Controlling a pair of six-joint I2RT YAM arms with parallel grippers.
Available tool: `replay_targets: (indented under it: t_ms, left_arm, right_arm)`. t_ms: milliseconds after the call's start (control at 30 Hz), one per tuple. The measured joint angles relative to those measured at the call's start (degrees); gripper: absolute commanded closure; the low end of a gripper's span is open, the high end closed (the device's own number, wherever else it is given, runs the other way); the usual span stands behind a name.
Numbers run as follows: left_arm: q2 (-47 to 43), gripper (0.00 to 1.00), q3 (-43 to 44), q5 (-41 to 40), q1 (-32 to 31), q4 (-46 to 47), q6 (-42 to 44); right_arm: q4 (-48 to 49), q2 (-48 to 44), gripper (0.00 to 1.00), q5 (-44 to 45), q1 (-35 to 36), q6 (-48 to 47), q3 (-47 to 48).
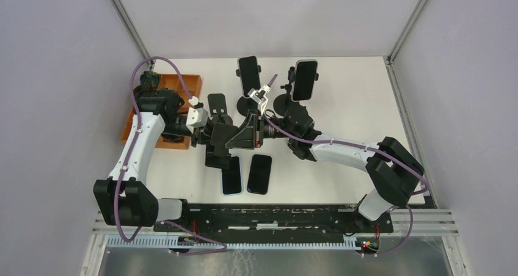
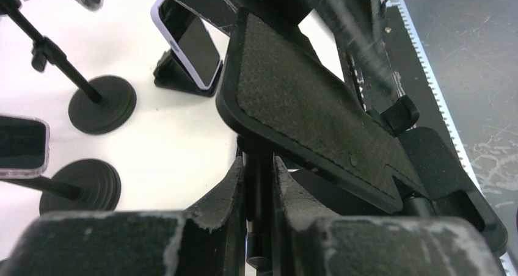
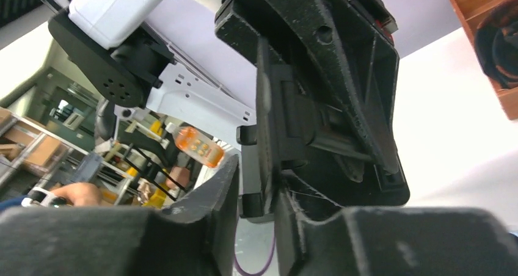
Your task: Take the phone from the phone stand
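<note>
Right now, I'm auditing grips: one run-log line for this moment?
left jaws: shut on post of folding stand | right jaws: pinching its plate edge | two phones: flat on table

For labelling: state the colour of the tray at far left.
Open wooden tray: orange-brown; top external view.

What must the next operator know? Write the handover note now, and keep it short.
Left end effector: shut on the post of the phone stand, mid-table.
Right end effector: fingers flank the edge of that stand's bare plate; a firm grip is not confirmed.
Done: left flat phone and right flat phone lie on the table near the arm bases.
Left: set the held stand down. Back-left phone, back-right phone and low-stand phone are mounted on their stands.
</note>
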Motion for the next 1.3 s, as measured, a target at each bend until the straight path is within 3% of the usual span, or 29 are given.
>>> replay_targets:
  t_ms: [167,300,367,400,600,800,1000,1300]
  left_arm:
    - [-0.5,0.48,-0.3,0.2,-0.1,0.0,0.7]
    - [-0.5,0.28,-0.7,-1.1,-0.1,0.0,1.6]
    - [-0.6,0.02,-0.7,-2.1,-0.1,0.0,1.9]
    - [-0.7,0.0,-0.7,-2.6,-0.1,0.1,2.1]
    - [-1.2,0.0,-0.4,-6.5,1.3,2.9,1.3]
    - [-4.2,0.0,-0.4,-11.1,3.6,12.1,-7.8]
    - [-6.4,0.0,-0.4,-13.4,3.6,17.2,-14.1]
    - [-6.4,0.0,-0.4,-13.8,3.6,18.3,-16.3]
  right_arm:
    - [5.2,2.1,1.0,0.5,0.1,4.0,-0.1]
    - [7.0,2.1,1.0,0.0,-0.5,4.6,-0.5]
    - [6.0,1.4,1.0,-0.7,-1.5,3.3,-1.5]
    - [4.9,0.9,1.0,-1.1,-2.3,2.2,-2.0]
    - [-13.7,-1.8,1.0,-3.4,-8.6,-13.9,-1.6]
    - [-31.3,1.4,1.0,0.1,-11.6,-31.5,4.7]
    - [-36.9,8.7,1.0,2.3,-12.1,-40.6,7.7]
    - [-38.7,14.6,1.0,6.1,-13.2,-49.5,8.2]
